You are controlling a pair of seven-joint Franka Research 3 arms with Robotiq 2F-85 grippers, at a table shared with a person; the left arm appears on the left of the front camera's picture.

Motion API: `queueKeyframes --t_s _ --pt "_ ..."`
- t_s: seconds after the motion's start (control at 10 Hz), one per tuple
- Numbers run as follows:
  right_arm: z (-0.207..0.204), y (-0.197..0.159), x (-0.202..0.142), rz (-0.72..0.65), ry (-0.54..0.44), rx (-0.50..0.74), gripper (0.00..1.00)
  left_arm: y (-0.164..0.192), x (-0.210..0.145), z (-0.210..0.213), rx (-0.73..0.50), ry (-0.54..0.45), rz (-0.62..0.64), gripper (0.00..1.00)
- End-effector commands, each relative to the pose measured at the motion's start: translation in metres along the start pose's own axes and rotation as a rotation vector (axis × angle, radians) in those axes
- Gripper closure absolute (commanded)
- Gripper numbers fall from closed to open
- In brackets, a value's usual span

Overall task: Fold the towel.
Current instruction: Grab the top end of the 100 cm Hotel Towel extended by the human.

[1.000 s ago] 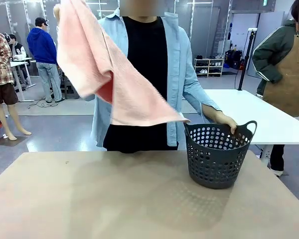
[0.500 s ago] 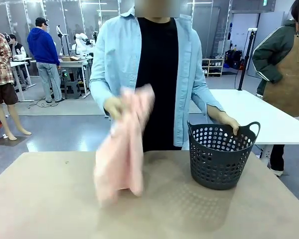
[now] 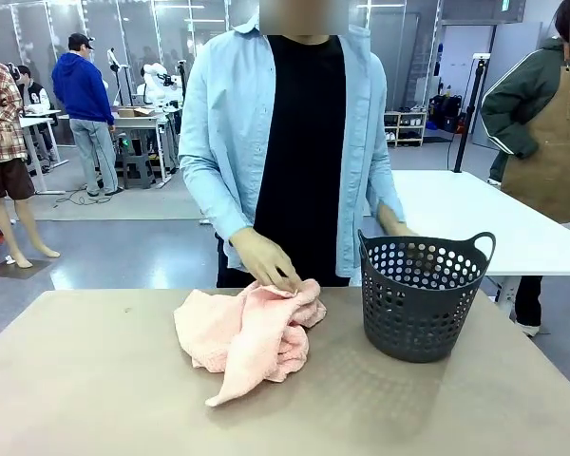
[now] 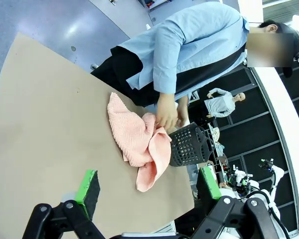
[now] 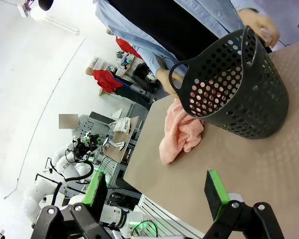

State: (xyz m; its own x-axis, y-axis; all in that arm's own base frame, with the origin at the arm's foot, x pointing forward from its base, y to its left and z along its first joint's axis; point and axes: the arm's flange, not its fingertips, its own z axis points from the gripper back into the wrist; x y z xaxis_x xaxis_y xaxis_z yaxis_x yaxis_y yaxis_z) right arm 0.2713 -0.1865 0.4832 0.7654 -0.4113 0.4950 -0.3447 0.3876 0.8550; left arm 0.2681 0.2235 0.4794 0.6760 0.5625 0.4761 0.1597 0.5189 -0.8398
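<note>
Towel [image 3: 252, 337]: crumpled in a heap on the table [image 3: 95, 380], about 11 o'clock from its middle, with no edge lying flat (so nothing is ready to fold, I judge).
Person's hand [image 3: 266, 261]: on the heap's 1 o'clock corner, likely setting it down for me.
Basket [image 3: 423, 304]: upright at the towel's 3 o'clock, just beside it and not touching.
My left pincer [image 4: 149, 184]: jaws wide apart, empty, above the near table.
My right pincer [image 5: 156, 193]: equally wide, empty.
Next: I'd spread it flat first.
</note>
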Motion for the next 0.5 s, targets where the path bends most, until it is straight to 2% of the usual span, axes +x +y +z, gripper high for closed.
queueKeyframes --t_s 0.0,0.4 --pt "0.0002 -0.0004 0.0031 0.014 -0.008 0.012 0.0 -0.0004 0.0031 -0.0007 -0.022 -0.011 0.0 0.0" --pt "0.0002 -0.0004 0.0031 0.014 -0.008 0.012 0.0 -0.0004 0.0031 -0.0007 -0.022 -0.011 0.0 0.0"
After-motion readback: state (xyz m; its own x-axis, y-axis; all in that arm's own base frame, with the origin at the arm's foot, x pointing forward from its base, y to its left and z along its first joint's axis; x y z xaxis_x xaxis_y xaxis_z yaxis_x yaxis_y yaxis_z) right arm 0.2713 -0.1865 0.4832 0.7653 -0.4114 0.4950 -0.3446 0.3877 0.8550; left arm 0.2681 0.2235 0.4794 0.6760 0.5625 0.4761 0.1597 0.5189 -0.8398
